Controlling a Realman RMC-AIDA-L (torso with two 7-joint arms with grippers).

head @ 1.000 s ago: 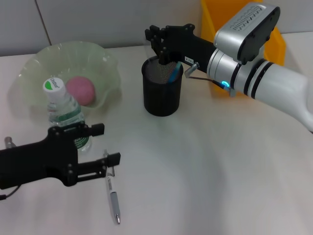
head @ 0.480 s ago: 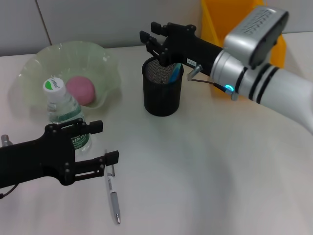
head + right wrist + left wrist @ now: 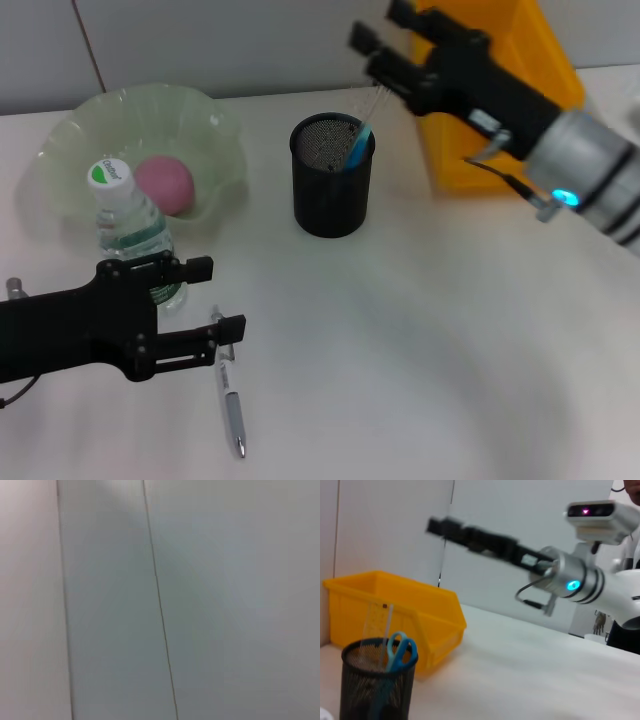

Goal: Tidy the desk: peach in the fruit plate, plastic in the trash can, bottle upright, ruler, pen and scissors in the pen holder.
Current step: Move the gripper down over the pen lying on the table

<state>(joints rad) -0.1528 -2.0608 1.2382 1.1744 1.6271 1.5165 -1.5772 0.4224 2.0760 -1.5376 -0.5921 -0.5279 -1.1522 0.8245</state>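
Both jaws stand apart with nothing between them. The left gripper (image 3: 214, 295) hangs well above the desk (image 3: 420, 330) near the front, fingers spread, in the head view just beside the clip end of the pen (image 3: 229, 388) — not touching it as far as I can tell. The right gripper (image 3: 380, 40) is up in the air behind the pen holder (image 3: 331, 190), in front of the trash can (image 3: 495, 100), empty.

Done, as far as the views show:
- peach (image 3: 165, 184) sits in the fruit plate (image 3: 215, 125)
- bottle (image 3: 130, 235) stands upright, just in front of the plate and right behind the left gripper
- scissors (image 3: 358, 146) are in the pen holder, blue handles sticking out of the rim; the left wrist view shows the handles clearly
- ruler (image 3: 381, 635) appears to stand in the holder too, a clear strip beside the scissors

Left:
- pen lies flat on the desk, well apart from the holder — the obvious next item, and the left gripper looks lined up for it
- plastic: none visible on the desk; whether it is in the trash can cannot be told, the inside is not shown

Right wrist view shows only a blank wall.
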